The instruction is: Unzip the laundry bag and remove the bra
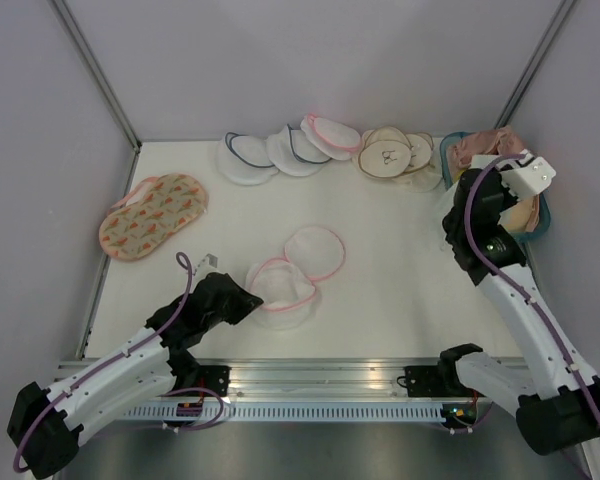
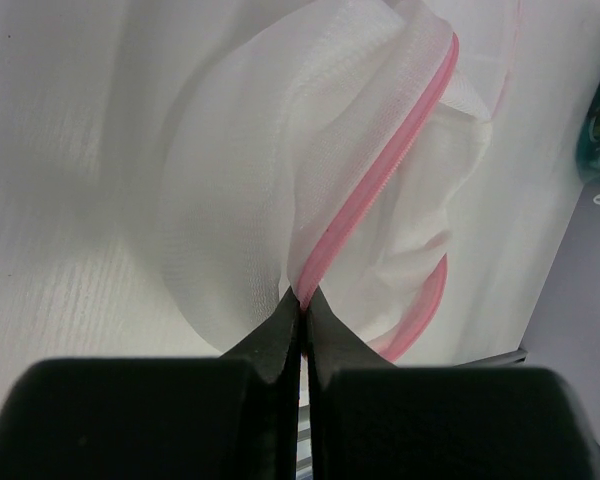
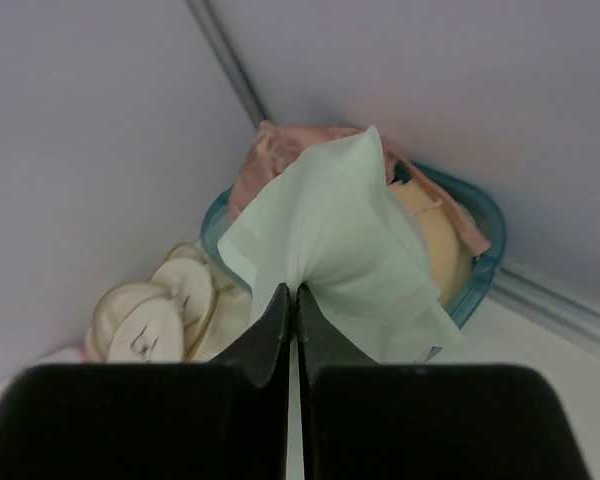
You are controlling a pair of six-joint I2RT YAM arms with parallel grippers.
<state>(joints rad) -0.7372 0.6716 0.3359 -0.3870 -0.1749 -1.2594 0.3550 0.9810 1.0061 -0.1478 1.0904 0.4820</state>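
If pinched, bag (image 2: 270, 200) in left hand (image 2: 302, 297).

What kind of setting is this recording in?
Probably a robot test cell: a white table boxed in by blank panels on metal posts, arms bolted to an aluminium rail, and piles of mesh pouches.

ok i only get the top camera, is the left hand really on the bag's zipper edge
Observer: yes, the left hand is shut right on the pink zipper trim of the laundry bag.
Operator: and the right hand, holding anything
Observer: the right hand is shut on a thin pale cloth.
Operator: whats behind it
Observer: a teal-rimmed basket with peach-pink fabric inside.
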